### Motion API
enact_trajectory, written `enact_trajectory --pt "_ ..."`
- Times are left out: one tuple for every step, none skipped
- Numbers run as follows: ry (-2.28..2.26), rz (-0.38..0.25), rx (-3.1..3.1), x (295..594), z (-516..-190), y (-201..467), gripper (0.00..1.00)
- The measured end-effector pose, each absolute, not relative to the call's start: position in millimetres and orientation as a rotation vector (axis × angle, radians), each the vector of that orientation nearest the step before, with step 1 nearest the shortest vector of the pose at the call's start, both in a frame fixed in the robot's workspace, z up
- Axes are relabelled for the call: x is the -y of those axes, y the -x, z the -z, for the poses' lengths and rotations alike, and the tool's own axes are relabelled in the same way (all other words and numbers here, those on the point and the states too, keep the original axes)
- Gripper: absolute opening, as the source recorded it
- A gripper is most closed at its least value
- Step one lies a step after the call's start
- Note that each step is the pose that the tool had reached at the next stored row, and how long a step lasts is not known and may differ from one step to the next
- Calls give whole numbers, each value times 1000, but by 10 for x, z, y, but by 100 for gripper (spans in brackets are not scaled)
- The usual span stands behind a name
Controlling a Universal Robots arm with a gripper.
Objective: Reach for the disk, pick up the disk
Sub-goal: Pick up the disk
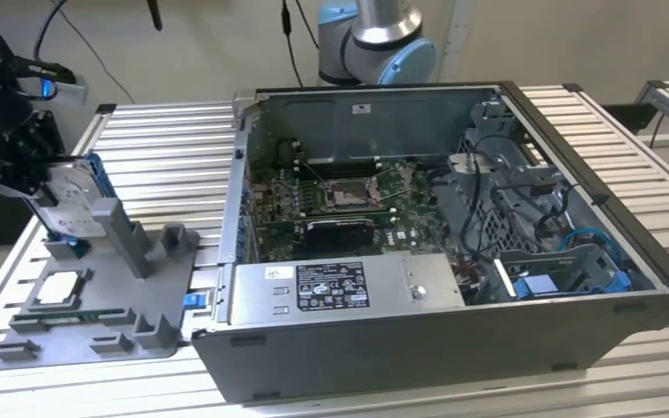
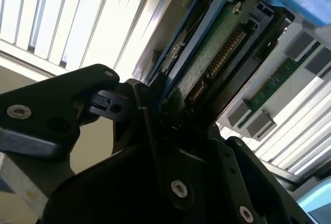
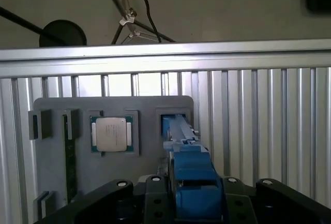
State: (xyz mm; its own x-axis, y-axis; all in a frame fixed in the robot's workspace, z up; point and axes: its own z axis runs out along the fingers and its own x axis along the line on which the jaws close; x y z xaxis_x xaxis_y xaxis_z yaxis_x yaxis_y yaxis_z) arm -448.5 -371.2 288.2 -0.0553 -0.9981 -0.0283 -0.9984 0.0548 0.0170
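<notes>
The disk (image 1: pixel 70 198) is a silver-grey drive in a bright blue bracket. It stands on edge at the far end of the grey fixture plate (image 1: pixel 114 287), at the exterior view's left. My gripper (image 1: pixel 46 202) comes in from the left and is shut on the disk, one finger on each broad face. In the second wrist view the disk's green circuit-board side (image 2: pixel 217 53) runs out from between the black fingers (image 2: pixel 139 110). In the first wrist view the blue bracket edge (image 3: pixel 189 172) sits between the two black fingers (image 3: pixel 119 188). I cannot tell whether the disk's lower end still rests in its slot.
A small square silver chip (image 1: pixel 58 287) lies in a pocket of the fixture plate, and a green memory stick (image 3: pixel 70 157) lies beside it. An open computer case (image 1: pixel 428 331) stands on the slatted table at the exterior view's right. A second arm's base (image 1: pixel 375 43) rises behind it.
</notes>
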Motion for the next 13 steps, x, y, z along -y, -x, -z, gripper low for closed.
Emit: enact_trajectory --pt "2153 -50 -2275 3712 -2914 4485 0" --pt "2153 -50 -2275 3712 -2947 4485 0" --pt "2153 -50 -2275 3712 -2980 4485 0" --pt "2153 -50 -2275 3712 -3015 4485 0" --pt "2153 -50 -2275 3712 -3049 4485 0" --pt "2153 -50 -2275 3712 -3089 4485 0" --pt "2153 -50 -2275 3712 -3130 4485 0" --pt "2153 -50 -2275 3712 -3176 4485 0" --pt "2153 -50 -2275 3712 -3221 4485 0" --pt "2153 -50 -2275 3712 -3267 4485 0" --pt "2153 -50 -2275 3712 -3315 4485 0" --pt "2153 -50 -2275 3712 -3358 4485 0" --pt "2153 -50 -2275 3712 -3401 4485 0"
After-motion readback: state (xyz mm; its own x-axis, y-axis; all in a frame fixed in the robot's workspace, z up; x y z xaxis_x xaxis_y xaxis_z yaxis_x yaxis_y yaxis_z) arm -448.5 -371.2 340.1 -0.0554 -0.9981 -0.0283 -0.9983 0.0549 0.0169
